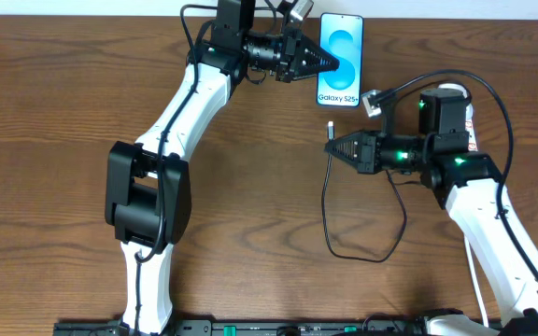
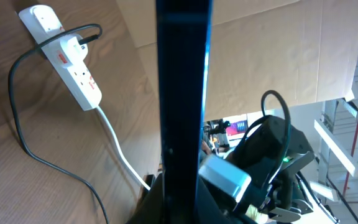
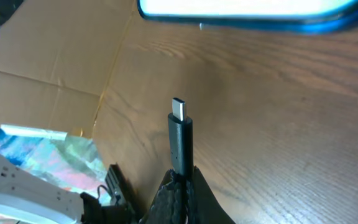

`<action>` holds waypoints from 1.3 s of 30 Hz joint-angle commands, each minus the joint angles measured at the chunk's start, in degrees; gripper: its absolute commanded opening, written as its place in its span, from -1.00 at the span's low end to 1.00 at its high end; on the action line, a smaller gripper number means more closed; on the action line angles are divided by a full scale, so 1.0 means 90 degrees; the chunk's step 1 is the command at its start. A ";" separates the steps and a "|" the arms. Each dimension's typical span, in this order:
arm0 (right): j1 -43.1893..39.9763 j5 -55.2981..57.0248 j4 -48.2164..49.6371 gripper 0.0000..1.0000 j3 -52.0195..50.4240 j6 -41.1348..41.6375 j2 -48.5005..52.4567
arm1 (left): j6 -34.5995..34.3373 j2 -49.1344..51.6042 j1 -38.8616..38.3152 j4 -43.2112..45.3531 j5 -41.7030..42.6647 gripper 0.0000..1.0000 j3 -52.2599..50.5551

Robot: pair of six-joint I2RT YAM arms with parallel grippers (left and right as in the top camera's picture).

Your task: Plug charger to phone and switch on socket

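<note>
The phone [image 1: 341, 37] with its teal-blue screen is held up above the far middle of the table. My left gripper [image 1: 333, 63] is shut on its left side. In the left wrist view the phone [image 2: 182, 93] is a dark edge-on bar between the fingers [image 2: 180, 202]. My right gripper [image 1: 335, 145] is shut on the charger [image 1: 331, 132] just below the phone's bottom edge. In the right wrist view the connector [image 3: 180, 130] sticks up from the fingers [image 3: 182, 180], its metal tip apart from the phone edge [image 3: 247, 14]. The socket [image 2: 73, 65] is mostly hidden under my right arm in the overhead view.
The black cable [image 1: 329, 219] loops down across the table below my right gripper and back up to it. The socket's white lead [image 2: 118, 144] runs towards the table edge. A grey camera [image 1: 374, 101] sits on my right gripper. Cardboard sheets [image 2: 272, 56] stand beyond the table.
</note>
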 commanded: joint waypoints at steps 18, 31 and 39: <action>0.0012 0.0476 0.0092 -0.99 0.0406 0.0410 -0.0041 | 0.0170 -0.0301 0.0058 0.0058 0.0542 -0.85 0.0202; 0.0019 0.0352 0.0260 -0.99 0.0406 0.0731 -0.0041 | 0.0172 -0.0301 0.0058 0.0058 0.0636 -0.85 0.0202; 0.0019 0.0160 0.0262 -0.98 0.0406 0.0923 -0.0036 | 0.0168 -0.0301 0.0058 0.0056 0.0661 -0.86 0.0202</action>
